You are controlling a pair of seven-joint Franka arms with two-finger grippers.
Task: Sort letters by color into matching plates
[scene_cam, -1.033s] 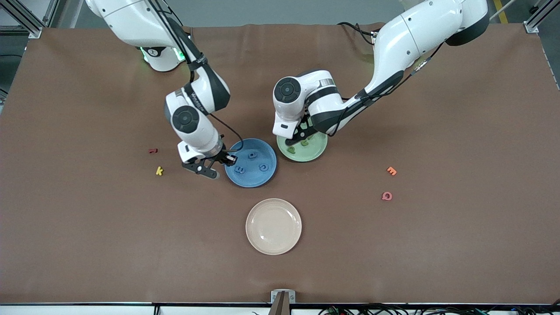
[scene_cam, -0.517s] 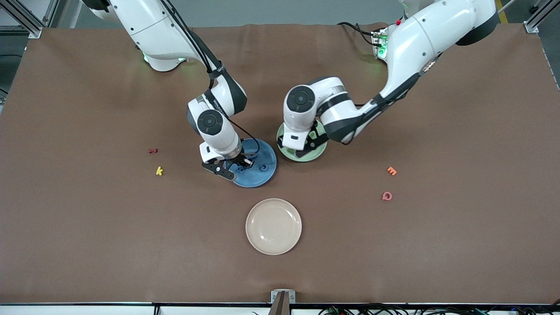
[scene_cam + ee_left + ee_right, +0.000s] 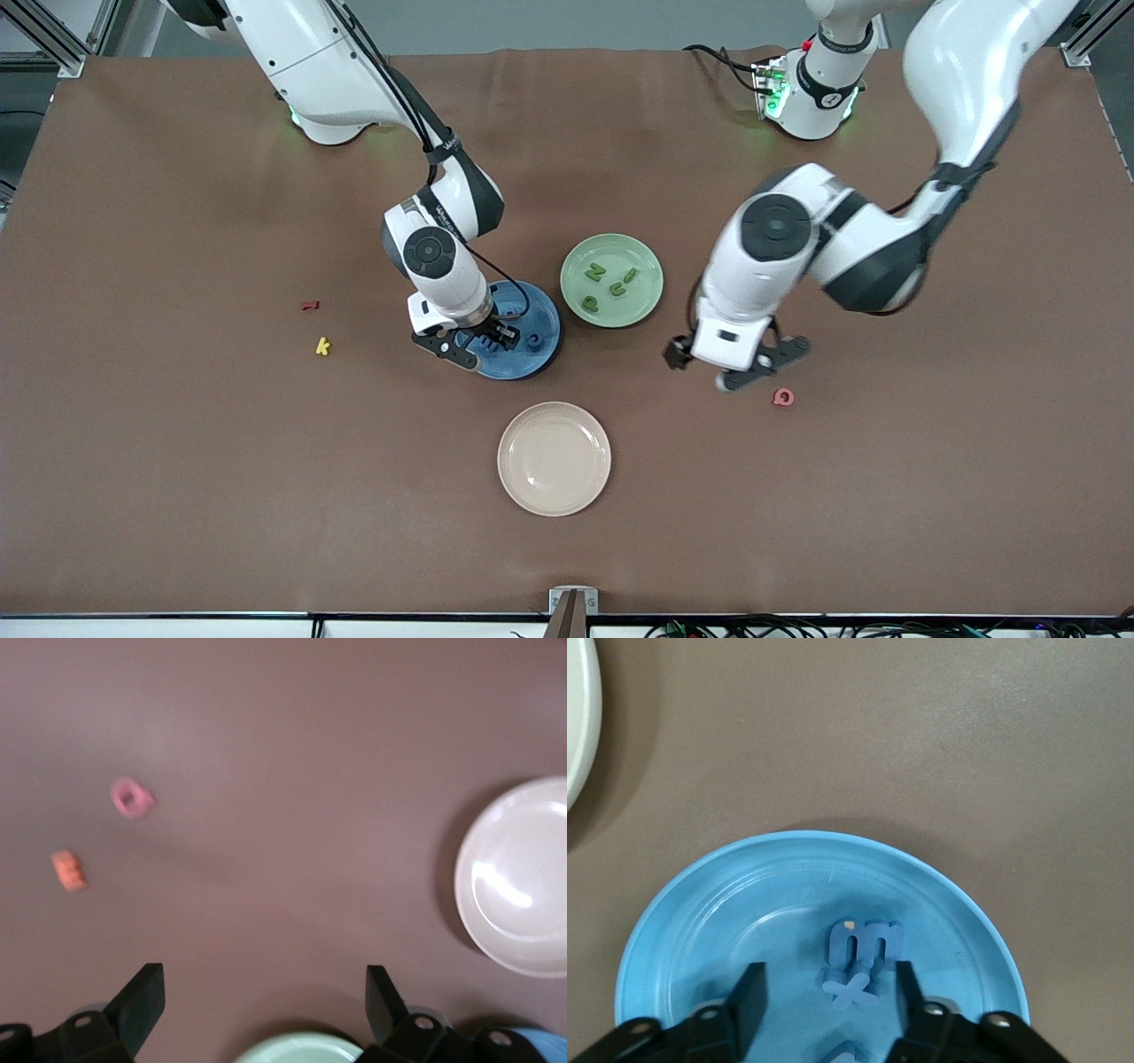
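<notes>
The blue plate (image 3: pixel 542 351) sits mid-table with the pale green plate (image 3: pixel 644 298) beside it. My right gripper (image 3: pixel 471 341) is open, low over the blue plate (image 3: pixel 726 921). A blue x letter (image 3: pixel 850 992) lies between its fingers, untouched, against a blue m-like letter (image 3: pixel 870 943); one more blue letter (image 3: pixel 532 338) shows by the rim. Several green letters (image 3: pixel 594 272) lie in the green plate. My left gripper (image 3: pixel 740 361) is open and empty over bare table toward the left arm's end; the left wrist view (image 3: pixel 264 1010) confirms this.
A beige plate (image 3: pixel 554 458) lies nearer the front camera than the blue plate. A pink letter (image 3: pixel 783 397) lies by the left gripper; an orange letter (image 3: pixel 68 870) is beside it. A yellow k (image 3: pixel 323 346) and a red letter (image 3: pixel 308 306) lie toward the right arm's end.
My left gripper has left the green plate and swung out over the table near the pink letter. My right gripper has moved from the blue plate's edge to over its inside.
</notes>
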